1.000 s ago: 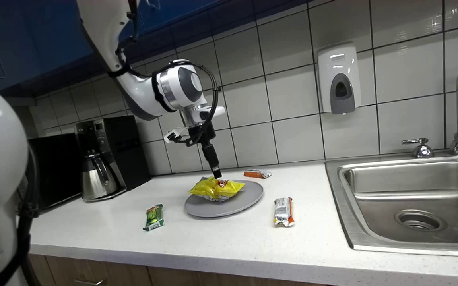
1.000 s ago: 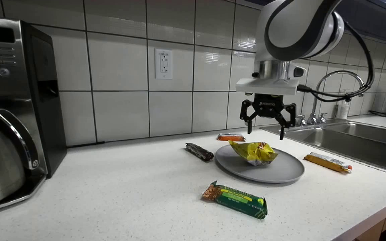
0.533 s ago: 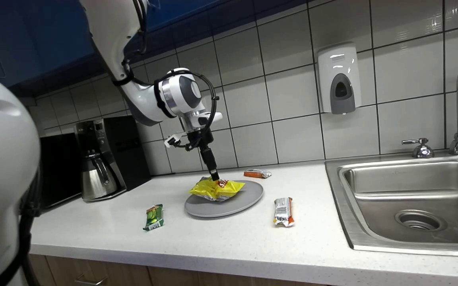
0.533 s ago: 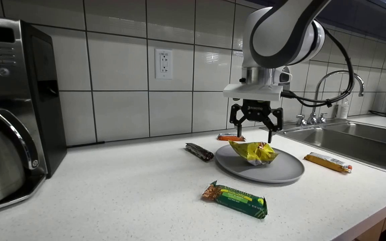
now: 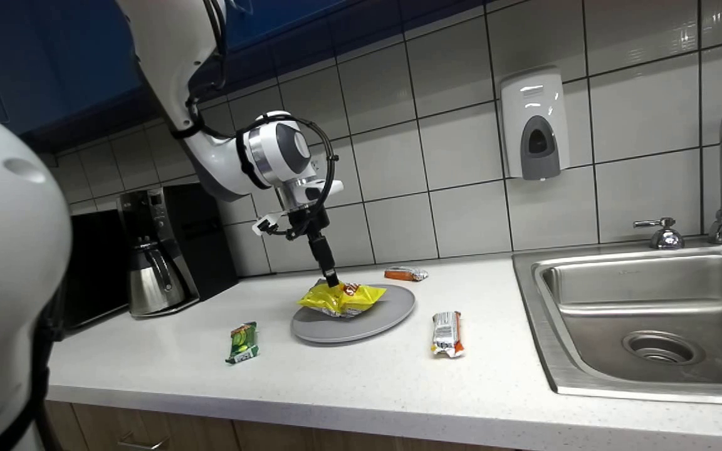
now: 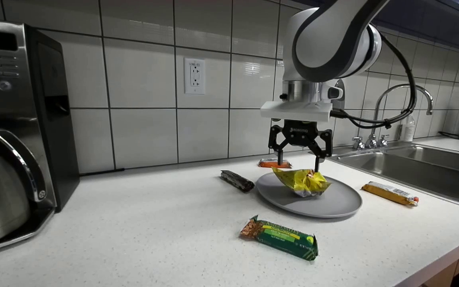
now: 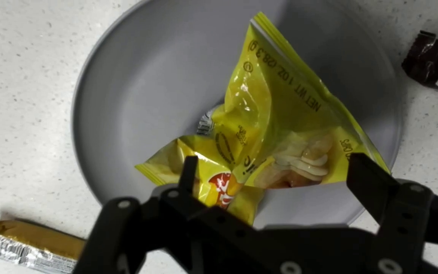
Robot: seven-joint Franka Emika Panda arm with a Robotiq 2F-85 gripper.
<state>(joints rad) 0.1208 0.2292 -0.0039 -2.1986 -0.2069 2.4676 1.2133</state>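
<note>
Over the counter (image 6: 153, 223), a bent arm (image 6: 325, 44) points its wide-spread tool (image 6: 298, 166) down at a yellow bag (image 6: 303, 181).

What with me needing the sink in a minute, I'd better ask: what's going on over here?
A robot arm hangs over a crumpled yellow chip bag, which lies on a gray plate. Its jaws stand open right over the bag with nothing gripped; whether they touch it, I can't tell. On the counter around the plate lie a green bar, a dark brown bar, an orange bar near the tiled wall and a silver-and-orange bar toward the sink.
</note>
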